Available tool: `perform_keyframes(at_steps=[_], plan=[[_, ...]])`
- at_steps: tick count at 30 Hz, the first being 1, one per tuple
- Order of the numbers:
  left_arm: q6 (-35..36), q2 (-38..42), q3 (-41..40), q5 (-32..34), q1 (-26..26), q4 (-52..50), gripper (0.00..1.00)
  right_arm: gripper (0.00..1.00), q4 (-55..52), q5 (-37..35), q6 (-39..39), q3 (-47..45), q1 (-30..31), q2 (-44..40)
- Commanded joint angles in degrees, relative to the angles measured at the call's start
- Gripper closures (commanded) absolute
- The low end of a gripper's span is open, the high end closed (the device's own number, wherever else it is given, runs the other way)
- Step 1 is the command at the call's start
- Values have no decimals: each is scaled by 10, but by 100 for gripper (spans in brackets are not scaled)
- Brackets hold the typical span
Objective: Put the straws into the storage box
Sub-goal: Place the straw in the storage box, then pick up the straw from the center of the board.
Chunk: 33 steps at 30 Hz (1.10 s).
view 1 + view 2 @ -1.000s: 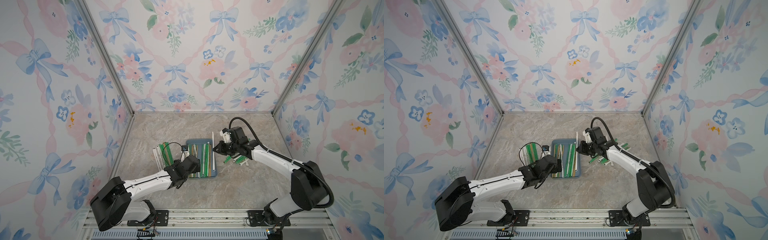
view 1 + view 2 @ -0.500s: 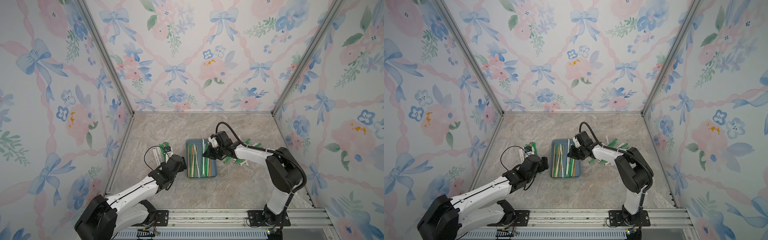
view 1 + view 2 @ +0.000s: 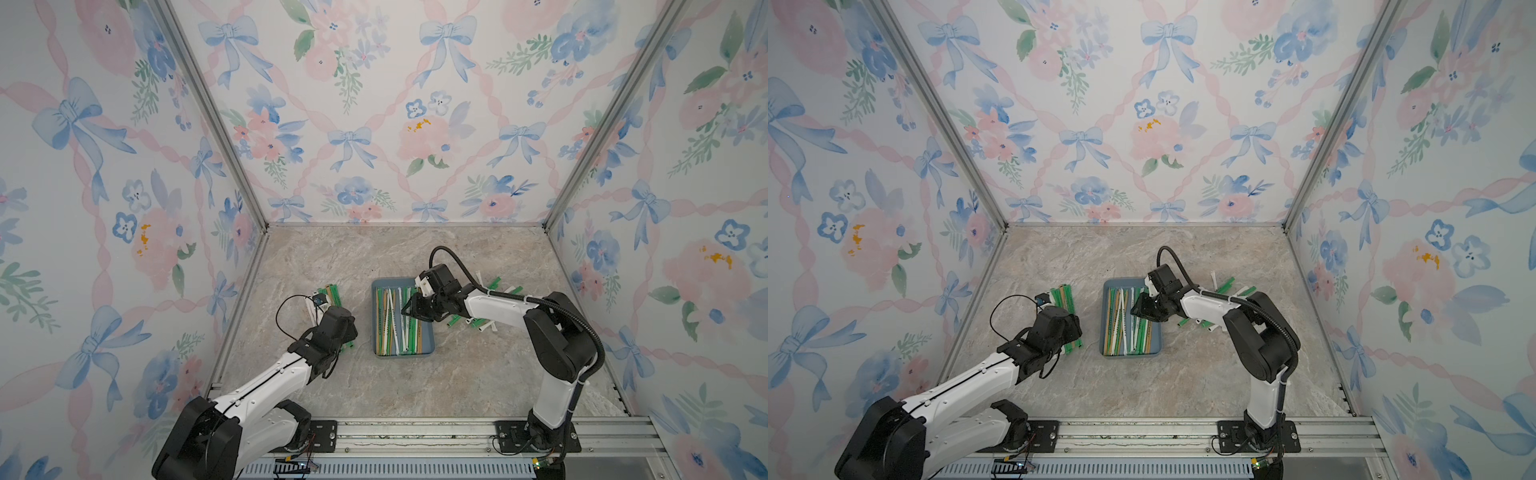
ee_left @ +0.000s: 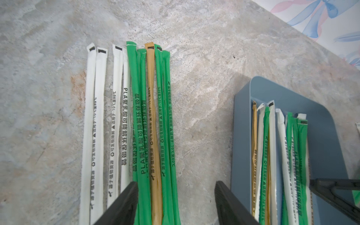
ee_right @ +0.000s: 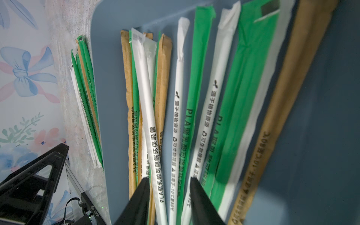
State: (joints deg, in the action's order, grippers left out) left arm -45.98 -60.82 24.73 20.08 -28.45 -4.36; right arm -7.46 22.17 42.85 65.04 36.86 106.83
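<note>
The slate-blue storage box sits mid-table with several green, white and tan straws lying lengthwise in it. My right gripper hovers low over the box's far half, open, with white straws lying loose between its fingers. My left gripper is open over a neat row of straws on the table left of the box. It straddles the green and tan ones, with one finger at the white ones. More loose straws lie right of the box, partly hidden by the right arm.
The left pile of straws lies a short way from the left wall's metal rail. The box's left wall stands just beside my left gripper's other finger. Floral walls close in three sides.
My left gripper moved from over the box to the left pile and narrowed. My right gripper carried a white straw down over the box and opened.
</note>
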Motion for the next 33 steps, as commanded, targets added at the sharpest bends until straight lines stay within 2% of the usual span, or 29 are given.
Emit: perform_keyframes(at_steps=[1, 6, 8, 13, 25, 33], plan=[[11, -11, -2, -14, 8, -9, 44, 63, -9, -13, -12, 6, 5, -24], [17, -25, 1, -15, 20, -8, 58, 63, -9, -18, -18, -6, 2, -42], [17, -36, -2, -20, 32, -8, 60, 63, -8, -19, -16, -11, -2, -46], [24, -62, 2, -61, 61, -8, 70, 63, -4, -21, -11, -23, -8, -60], [39, -112, 22, -70, 67, -7, 79, 58, -3, -32, -20, -34, -14, -86], [43, -125, 22, -67, 68, -8, 84, 57, -17, -41, -27, -61, -48, -117]])
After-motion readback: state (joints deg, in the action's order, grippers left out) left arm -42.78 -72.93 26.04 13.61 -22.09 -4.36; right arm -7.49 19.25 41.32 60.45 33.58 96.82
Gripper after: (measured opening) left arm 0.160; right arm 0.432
